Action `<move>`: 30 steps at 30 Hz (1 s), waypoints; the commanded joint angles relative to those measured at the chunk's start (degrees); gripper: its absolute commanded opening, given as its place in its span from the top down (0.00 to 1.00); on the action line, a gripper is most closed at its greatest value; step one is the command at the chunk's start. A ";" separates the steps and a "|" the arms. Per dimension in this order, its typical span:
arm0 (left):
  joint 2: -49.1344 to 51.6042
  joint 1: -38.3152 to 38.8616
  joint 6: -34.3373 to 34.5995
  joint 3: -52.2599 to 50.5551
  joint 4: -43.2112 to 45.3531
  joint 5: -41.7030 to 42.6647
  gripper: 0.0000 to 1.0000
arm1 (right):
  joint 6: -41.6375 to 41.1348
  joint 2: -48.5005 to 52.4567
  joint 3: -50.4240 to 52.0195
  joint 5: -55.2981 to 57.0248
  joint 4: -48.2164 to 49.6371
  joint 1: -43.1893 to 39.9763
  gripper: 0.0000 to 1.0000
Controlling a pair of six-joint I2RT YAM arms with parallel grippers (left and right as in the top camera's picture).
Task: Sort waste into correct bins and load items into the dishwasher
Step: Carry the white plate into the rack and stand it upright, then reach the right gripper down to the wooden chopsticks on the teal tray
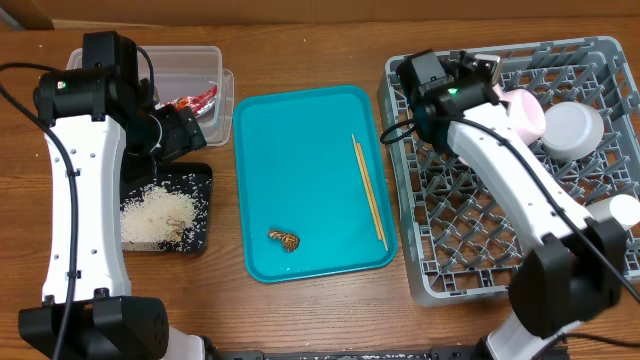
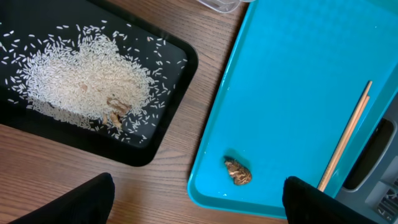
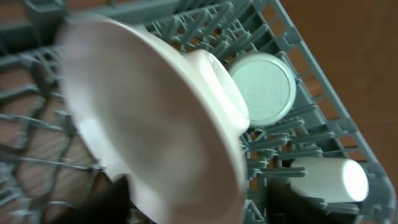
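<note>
Overhead: bright, even, sharp; soft shadows on the table (image 1: pixel 300 50). Left wrist: crisp, faint sheen on the tray (image 2: pixel 292 81), own fingers (image 2: pixel 68 202) dark and soft-edged. Right wrist: heavy blur, plate (image 3: pixel 143 118) smeared, rack (image 3: pixel 186 28) soft, cup (image 3: pixel 329 180) washed out

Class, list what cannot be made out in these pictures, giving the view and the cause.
- Overhead: clear tub contents, partly hidden by the left arm; only a red wrapper shows.
- Right wrist: pink plate, blurred.
- Overhead: white cup, cut off by the right edge.
</note>
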State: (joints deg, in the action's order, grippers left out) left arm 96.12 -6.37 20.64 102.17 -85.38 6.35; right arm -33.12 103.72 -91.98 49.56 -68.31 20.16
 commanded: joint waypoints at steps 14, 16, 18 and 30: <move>-1.31 0.39 -0.72 1.42 0.11 -0.52 0.12 | 17.97 -12.28 0.42 -60.61 2.89 1.29 0.24; -1.31 0.39 -0.70 1.42 0.13 -0.52 0.12 | 17.77 -11.41 3.41 -60.81 2.99 2.82 0.25; -1.31 0.39 -0.72 1.42 0.15 -0.52 0.12 | 15.82 -10.25 6.14 -60.98 4.07 4.55 0.28; -1.31 0.39 -0.72 1.42 0.17 -0.55 0.12 | 12.04 2.91 11.41 -58.66 8.79 14.71 0.31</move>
State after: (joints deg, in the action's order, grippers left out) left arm 96.12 -6.37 20.64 102.17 -85.32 6.35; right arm -18.55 103.39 -80.95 -10.31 -60.25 33.95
